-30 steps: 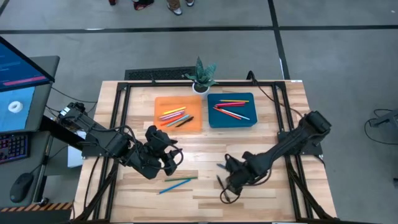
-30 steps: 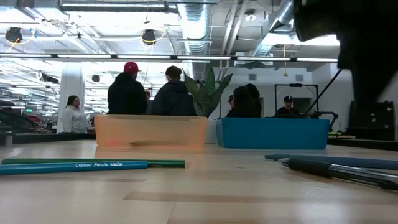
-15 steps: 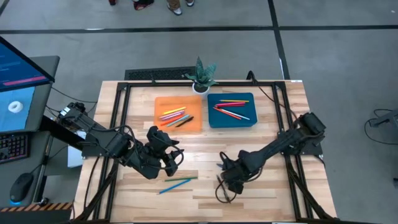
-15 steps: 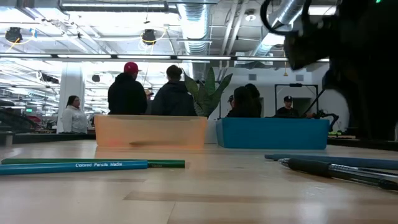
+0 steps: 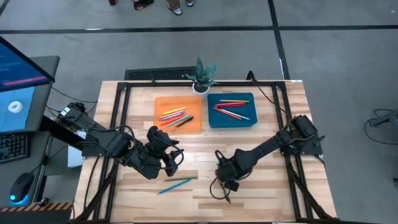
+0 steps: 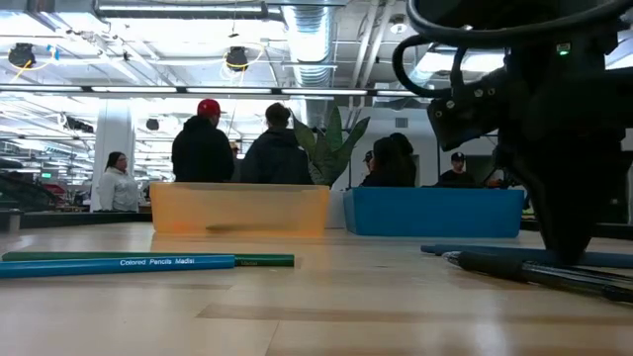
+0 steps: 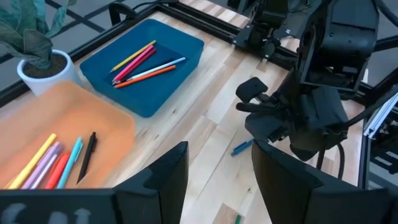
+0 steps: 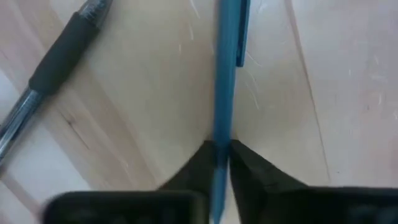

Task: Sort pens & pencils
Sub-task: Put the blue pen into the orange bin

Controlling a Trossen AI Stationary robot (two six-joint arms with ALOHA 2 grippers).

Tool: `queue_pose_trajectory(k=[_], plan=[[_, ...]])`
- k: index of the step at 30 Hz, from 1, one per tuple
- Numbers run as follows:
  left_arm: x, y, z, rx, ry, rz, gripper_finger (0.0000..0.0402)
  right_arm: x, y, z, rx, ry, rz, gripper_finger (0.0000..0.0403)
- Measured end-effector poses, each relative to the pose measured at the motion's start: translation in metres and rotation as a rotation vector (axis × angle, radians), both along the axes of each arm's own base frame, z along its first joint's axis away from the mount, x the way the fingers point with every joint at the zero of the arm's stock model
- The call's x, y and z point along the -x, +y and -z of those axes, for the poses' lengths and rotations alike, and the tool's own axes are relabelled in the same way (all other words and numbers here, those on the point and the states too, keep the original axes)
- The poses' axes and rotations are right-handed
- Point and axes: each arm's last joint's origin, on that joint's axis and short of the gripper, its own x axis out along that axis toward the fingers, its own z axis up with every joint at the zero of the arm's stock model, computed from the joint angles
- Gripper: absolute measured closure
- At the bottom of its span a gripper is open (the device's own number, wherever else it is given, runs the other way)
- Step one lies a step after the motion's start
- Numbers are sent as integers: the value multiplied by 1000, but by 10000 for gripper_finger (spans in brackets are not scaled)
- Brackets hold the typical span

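Observation:
My right gripper (image 5: 222, 172) stands low over the table's near middle, closing on a blue pen (image 8: 224, 68). A black pen (image 8: 59, 53) lies flat on the table beside it; the low view shows it as black pen (image 6: 534, 269). My left gripper (image 5: 172, 159) hovers open left of centre and touches nothing. A blue pencil (image 6: 119, 263) and a green pencil (image 6: 262, 260) lie flat side by side near the table's near edge (image 5: 176, 182). Several coloured sticks lie in the orange tray (image 5: 163, 102) and the blue tray (image 5: 249, 99). My right gripper has the blue pen's barrel (image 8: 221, 134) between its two fingertips (image 8: 245, 163), coming from above and pointing down. The pen runs straight out from between the fingers. In the low view its free end (image 6: 465, 251) looks level with the table; it is not lifted.
A small potted plant (image 5: 202, 76) stands at the far edge between the two trays. Black frame rails (image 5: 121, 118) run along the table's left and right sides. People stand in the room beyond the table. Bare wood lies between the trays and the grippers.
My right gripper has come down to the table over the blue pen. The pens and pencils on the table have stayed where they were.

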Motion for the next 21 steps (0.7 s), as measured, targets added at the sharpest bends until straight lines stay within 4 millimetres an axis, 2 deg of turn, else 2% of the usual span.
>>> queue_pose_trajectory(k=[2,4,8,12,21], plan=[[0,0,0,-2,2,1,235,0,0,1,-7,8,-3,371],[0,0,0,-5,5,2,235,0,0,1,-8,11,-3,386],[0,0,0,-11,8,5,235,1,0,-2,-10,8,3,377],[0,0,0,-11,8,5,235,4,-3,-11,-11,-12,6,392],[0,0,0,-21,-4,-8,235,11,-14,-57,14,-167,78,397]])
